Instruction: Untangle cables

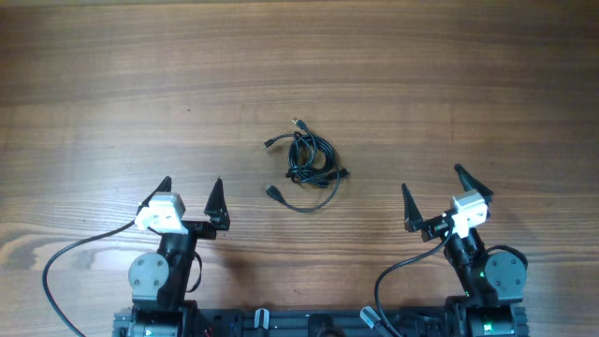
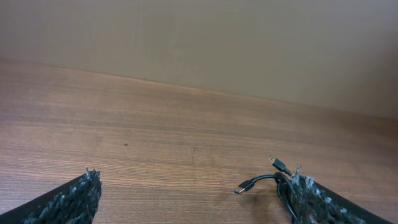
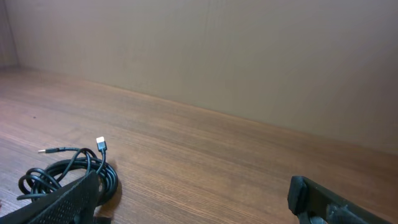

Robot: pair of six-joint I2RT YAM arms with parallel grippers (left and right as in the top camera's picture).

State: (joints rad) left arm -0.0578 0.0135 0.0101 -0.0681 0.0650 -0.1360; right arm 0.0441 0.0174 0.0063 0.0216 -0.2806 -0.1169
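Note:
The cables lie as a tangled black bundle of thin cords in the middle of the wooden table, with plug ends poking out to the upper left and lower left. My left gripper stands open near the front left, well short of the bundle, with nothing between its fingers. My right gripper is open at the front right, also apart from it. In the left wrist view the cables show partly behind the right finger. In the right wrist view the cables sit at the lower left, partly behind the left finger.
The table is bare wood all round the bundle. A plain beige wall rises behind its far edge. The arms' bases and their own thick black wires occupy the front edge.

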